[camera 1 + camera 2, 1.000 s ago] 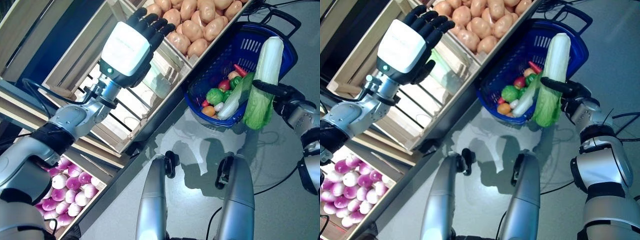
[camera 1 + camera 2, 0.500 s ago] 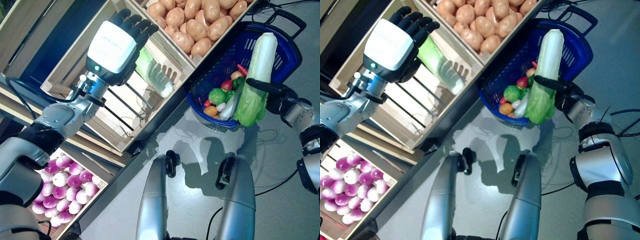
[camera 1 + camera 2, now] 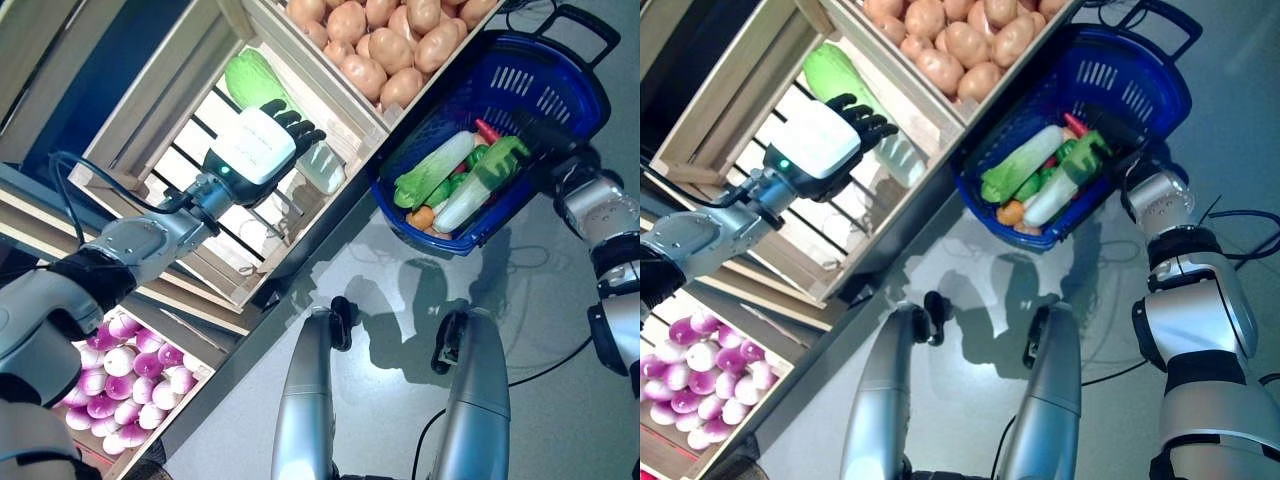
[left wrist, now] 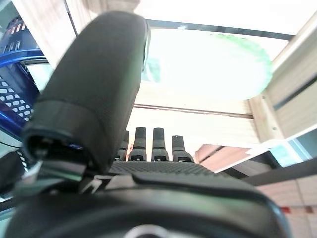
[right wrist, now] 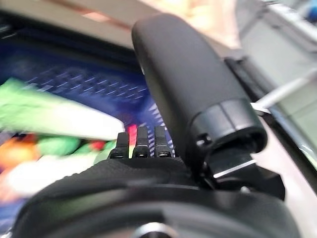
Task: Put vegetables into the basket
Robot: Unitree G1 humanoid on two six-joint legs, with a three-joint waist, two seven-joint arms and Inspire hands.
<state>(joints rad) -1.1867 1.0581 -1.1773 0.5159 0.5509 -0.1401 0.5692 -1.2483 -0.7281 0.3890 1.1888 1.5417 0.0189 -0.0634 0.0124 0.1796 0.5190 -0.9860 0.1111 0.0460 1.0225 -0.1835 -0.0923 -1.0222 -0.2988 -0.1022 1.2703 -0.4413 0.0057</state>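
Note:
The blue basket (image 3: 515, 88) stands on the floor at the upper right. A long green-and-white cabbage (image 3: 430, 170) lies across it, beside another long white vegetable (image 3: 465, 195) and small red, green and orange vegetables. My right hand (image 3: 548, 140) is open at the basket's near rim and holds nothing. In its wrist view its straight fingers (image 5: 141, 144) point over the cabbage (image 5: 54, 119). My left hand (image 3: 255, 150) is open inside a slatted wooden crate (image 3: 180, 120), fingers just short of a pale long cabbage (image 3: 325, 170), which also shows in the left wrist view (image 4: 208, 69).
The wooden stand (image 3: 240, 290) runs diagonally from the lower left to the top, with the basket against its right end. The pale cabbage's green leafy end lies at the crate's back. The basket's black handle (image 3: 585, 20) sticks out at the far side. Grey floor (image 3: 560, 330) lies to the right.
My right hand has let go of the long cabbage, which now lies in the basket, and has moved to the rim. My left hand has moved down into the crate toward the pale cabbage.

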